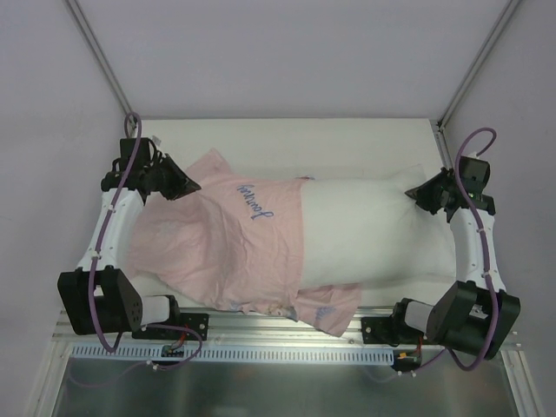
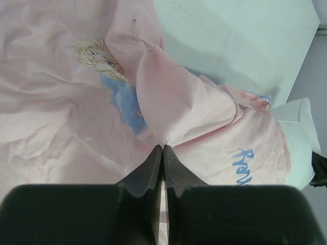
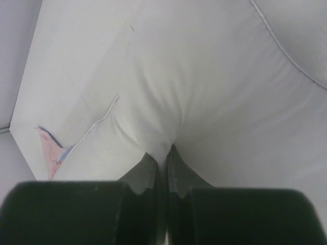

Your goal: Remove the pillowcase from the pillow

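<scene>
Half the pillow lies bare toward 3 o'clock. The rest sits inside the pillowcase toward 9 o'clock. The right end effector pinches a fold of pillow at its 3 o'clock end, and the left end effector is pressed together on pillowcase cloth. Anchor the right and draw the left low and straight toward 9 o'clock, so the cloth slides rather than bunches. The pillow is plump and plain white. The case is crumpled pink with blue script and seemingly a cartoon figure. Both rest on the white tabletop.
</scene>
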`<state>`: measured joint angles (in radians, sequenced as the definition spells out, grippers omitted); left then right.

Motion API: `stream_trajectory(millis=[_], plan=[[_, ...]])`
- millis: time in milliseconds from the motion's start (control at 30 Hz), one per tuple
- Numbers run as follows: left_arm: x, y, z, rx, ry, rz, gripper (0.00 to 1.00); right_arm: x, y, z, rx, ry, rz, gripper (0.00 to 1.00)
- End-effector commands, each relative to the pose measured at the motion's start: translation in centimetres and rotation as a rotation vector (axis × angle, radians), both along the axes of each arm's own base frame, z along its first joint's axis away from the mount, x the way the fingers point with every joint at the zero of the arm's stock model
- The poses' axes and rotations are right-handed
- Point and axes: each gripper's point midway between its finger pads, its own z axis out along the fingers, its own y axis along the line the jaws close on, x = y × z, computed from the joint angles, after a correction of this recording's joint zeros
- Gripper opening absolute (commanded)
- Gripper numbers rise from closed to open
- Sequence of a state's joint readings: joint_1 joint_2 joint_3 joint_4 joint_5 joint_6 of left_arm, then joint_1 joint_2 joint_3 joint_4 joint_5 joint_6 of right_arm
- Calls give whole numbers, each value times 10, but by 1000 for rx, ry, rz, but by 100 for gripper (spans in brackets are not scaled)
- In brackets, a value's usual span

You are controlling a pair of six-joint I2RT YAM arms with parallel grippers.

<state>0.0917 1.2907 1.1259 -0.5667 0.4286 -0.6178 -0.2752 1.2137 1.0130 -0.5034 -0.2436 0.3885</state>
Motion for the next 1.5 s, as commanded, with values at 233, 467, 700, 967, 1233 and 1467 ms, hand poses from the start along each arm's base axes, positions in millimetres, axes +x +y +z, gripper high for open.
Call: stream_trajectory(millis=[233,467,700,967,1233,1467], plan=[[-4,19,1,50,-31,101,0,8,-14,10,-40,-72,-49,1],[-4,85,25,-39,-76,308,0,-1,-24,11,-39,-81,-75,1],[-18,142,49,-131,-132,496,0,-11,-36,26,-36,-120,-111,1],[-31,169,46,-175,-105,665,0,-29,-50,59,-69,-197,-179,0],[-15,109,45,-39,-137,348,2,-34,-41,66,-91,-203,-127,2],[-58,-5,-19,100,-41,-44,81,-52,-47,79,-229,-147,-129,96]])
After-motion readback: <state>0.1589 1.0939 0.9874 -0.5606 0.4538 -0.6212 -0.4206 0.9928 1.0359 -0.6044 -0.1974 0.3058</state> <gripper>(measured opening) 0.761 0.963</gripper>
